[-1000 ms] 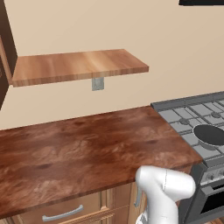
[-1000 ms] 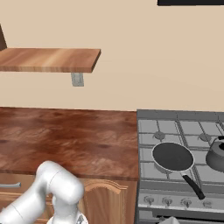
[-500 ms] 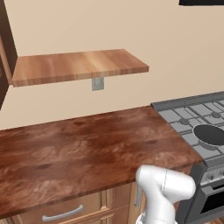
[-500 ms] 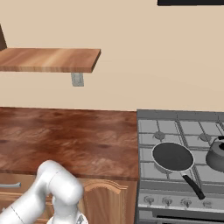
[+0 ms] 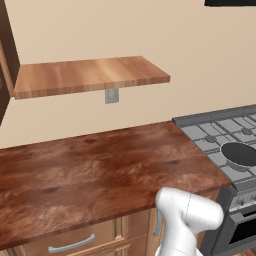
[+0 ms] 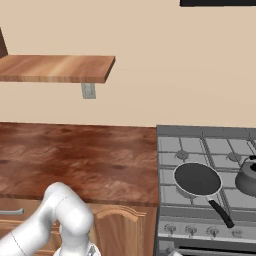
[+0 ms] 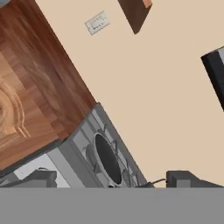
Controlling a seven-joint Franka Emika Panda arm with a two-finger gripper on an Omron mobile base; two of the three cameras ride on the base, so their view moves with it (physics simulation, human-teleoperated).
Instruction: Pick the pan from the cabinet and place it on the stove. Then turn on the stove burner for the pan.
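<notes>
I read the end effector [image 7: 111, 186] jaws fully apart, gripping and touching nothing. Pan [image 6: 197, 179] sits on the stove [image 6: 170, 150] front-left grate, handle toward the front edge. Kettle [image 6: 248, 176] just beside it; wooden bench [image 6: 75, 155] left, shelf [image 6: 55, 68] above.

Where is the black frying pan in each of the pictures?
Left base view: the pan sits at the right edge, on the stove.
Right base view: lower right, on the stove's front left grate, handle pointing toward the knobs.
Hand view: bottom middle, seen tilted.
Shared landmark: the wooden shelf on the wall.
</notes>
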